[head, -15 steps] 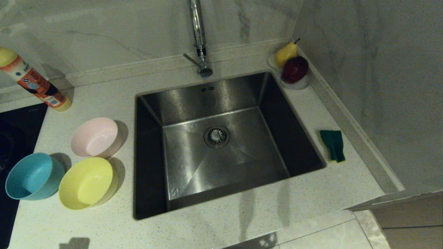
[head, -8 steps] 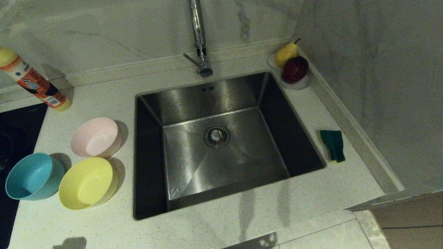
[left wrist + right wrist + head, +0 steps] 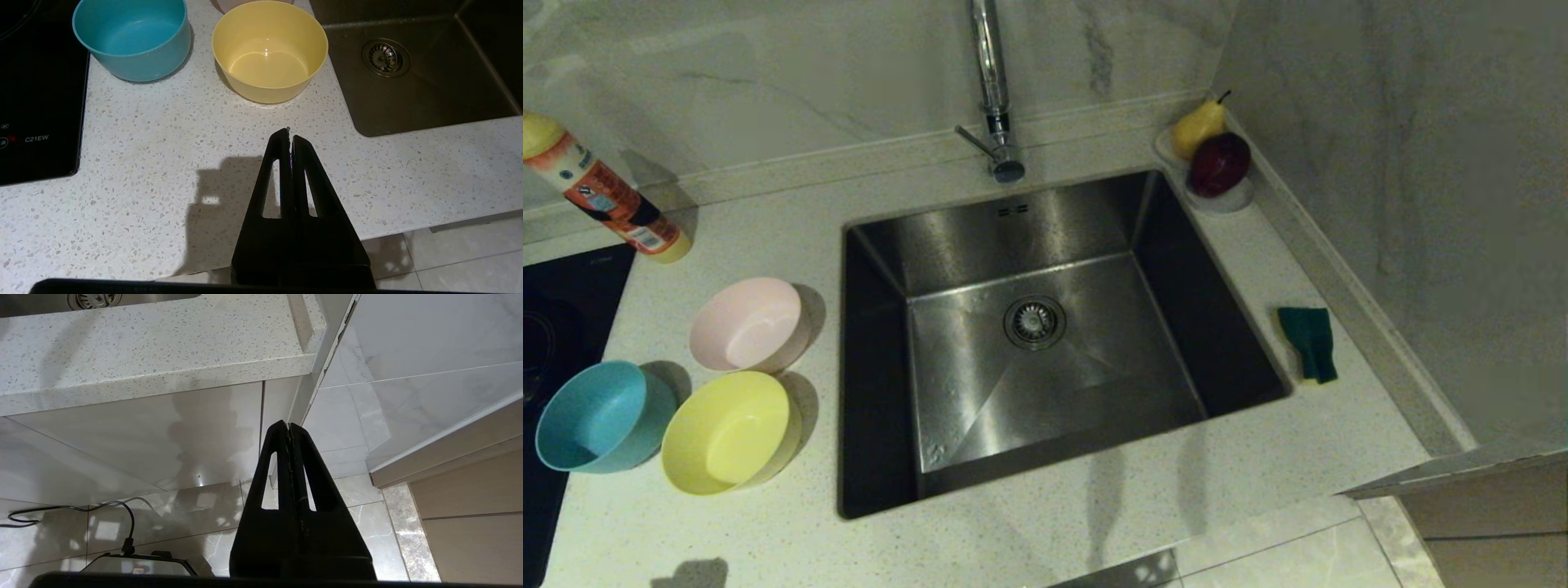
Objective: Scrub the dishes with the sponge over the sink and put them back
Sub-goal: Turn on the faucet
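Observation:
Three bowls stand on the counter left of the steel sink (image 3: 1029,237): a pale pink bowl (image 3: 749,323), a teal bowl (image 3: 600,416) and a yellow bowl (image 3: 727,431). The sponge (image 3: 1308,341), green face up, lies on the counter right of the sink. Neither arm shows in the head view. My left gripper (image 3: 290,134) is shut and empty, hovering over the counter's front edge, short of the yellow bowl (image 3: 269,51) and teal bowl (image 3: 132,36). My right gripper (image 3: 289,426) is shut and empty, hovering above counter height just beyond the front edge.
A faucet (image 3: 992,90) rises behind the sink. A detergent bottle (image 3: 600,192) leans at the back left. A black cooktop (image 3: 556,310) lies left of the bowls. A small white dish (image 3: 1217,196) with a pear and a dark red fruit sits in the back right corner by the wall.
The shadow at the counter's front left edge has shifted slightly. Bowls and sponge have not moved.

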You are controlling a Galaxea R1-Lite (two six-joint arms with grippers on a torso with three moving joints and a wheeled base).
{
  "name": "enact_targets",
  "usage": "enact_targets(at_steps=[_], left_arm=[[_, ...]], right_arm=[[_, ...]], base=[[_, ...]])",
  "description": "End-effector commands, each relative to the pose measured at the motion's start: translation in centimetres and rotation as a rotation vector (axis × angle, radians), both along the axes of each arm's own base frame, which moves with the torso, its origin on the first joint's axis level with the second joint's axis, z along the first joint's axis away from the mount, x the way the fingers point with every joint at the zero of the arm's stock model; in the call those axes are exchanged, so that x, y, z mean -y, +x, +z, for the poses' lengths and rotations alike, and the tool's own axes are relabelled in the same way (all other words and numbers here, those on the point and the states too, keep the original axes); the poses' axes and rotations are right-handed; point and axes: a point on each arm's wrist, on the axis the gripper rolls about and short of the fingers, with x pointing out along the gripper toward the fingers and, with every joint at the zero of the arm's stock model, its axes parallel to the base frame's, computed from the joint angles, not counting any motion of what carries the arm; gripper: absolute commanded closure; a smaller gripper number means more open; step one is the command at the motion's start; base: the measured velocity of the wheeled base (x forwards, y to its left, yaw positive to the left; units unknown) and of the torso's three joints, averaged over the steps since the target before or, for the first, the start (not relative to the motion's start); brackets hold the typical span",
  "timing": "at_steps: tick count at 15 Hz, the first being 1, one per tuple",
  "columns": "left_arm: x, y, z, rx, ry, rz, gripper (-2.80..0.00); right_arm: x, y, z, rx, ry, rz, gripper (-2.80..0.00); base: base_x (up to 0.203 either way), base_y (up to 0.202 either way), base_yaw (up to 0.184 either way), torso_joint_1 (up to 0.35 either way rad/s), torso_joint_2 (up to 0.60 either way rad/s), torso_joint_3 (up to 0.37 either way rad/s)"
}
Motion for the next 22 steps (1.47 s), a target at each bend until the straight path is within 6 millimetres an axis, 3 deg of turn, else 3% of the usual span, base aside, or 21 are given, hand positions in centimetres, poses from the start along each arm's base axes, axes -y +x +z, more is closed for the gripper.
enact_targets(at_steps=[1, 22], left_arm=[[0.0, 0.25, -0.8, -0.031, 0.0, 0.001, 0.0], [0.0, 0.25, -0.8, -0.031, 0.0, 0.001, 0.0]], right_arm=[[0.0, 0.01, -0.01, -0.002, 0.0, 0.001, 0.0], [0.0, 0.0, -0.05, -0.004, -0.01, -0.001, 0.0]], base=[[0.0, 0.0, 0.0, 0.0, 0.0, 0.0], [0.0, 0.0, 0.0, 0.0, 0.0, 0.0]])
